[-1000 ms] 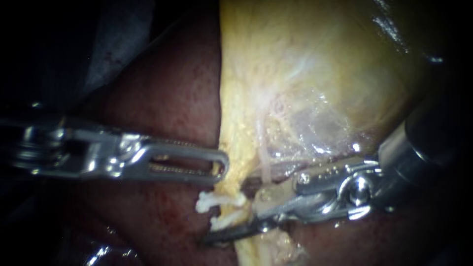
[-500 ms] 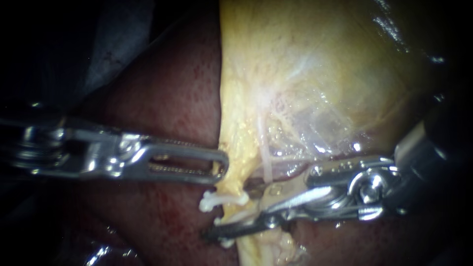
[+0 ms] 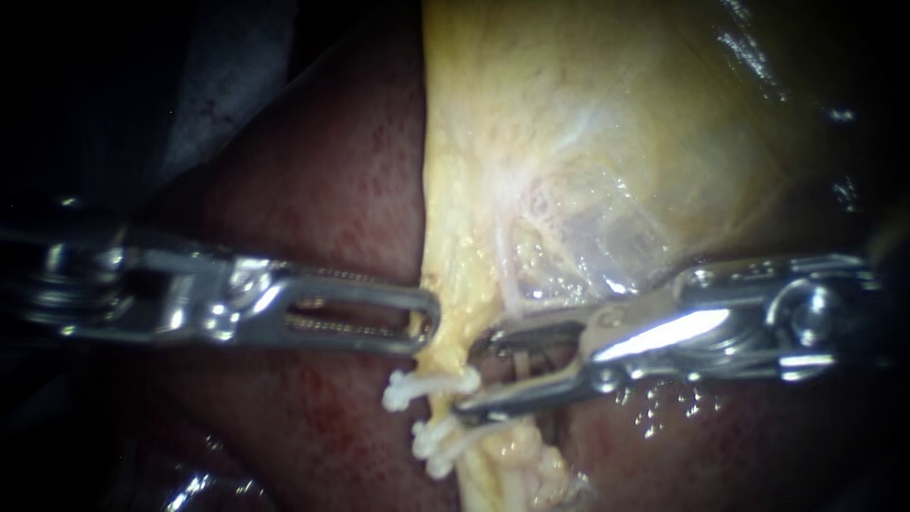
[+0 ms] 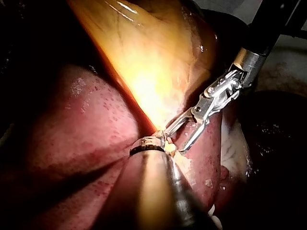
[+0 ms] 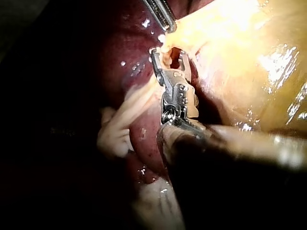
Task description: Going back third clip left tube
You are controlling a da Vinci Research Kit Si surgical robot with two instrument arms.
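The yellow gallbladder (image 3: 588,142) hangs over the dark red liver (image 3: 322,190). Its narrow lower end runs down into a pale tube (image 3: 502,465). Three white clips cross that tube, an upper clip (image 3: 427,384) and two close together below it. My left instrument (image 3: 425,324) is shut on the gallbladder's yellow edge just above the clips. My right instrument (image 3: 471,374) comes in from the right with its jaws open beside the upper clip; a thin pale strand (image 3: 519,365) passes between them untouched. In the right wrist view the same open jaws (image 5: 168,53) face the yellow tissue.
Liver surface (image 4: 81,124) surrounds the site on both sides. In the left wrist view my own dark shaft (image 4: 153,187) hides its jaws, and my right instrument (image 4: 211,100) reaches in from beyond. Wet glints lie under the right jaws (image 3: 664,417).
My right instrument has drawn back to the right, off the lowest clip. That clip now shows bare on the tube. My left instrument has not moved.
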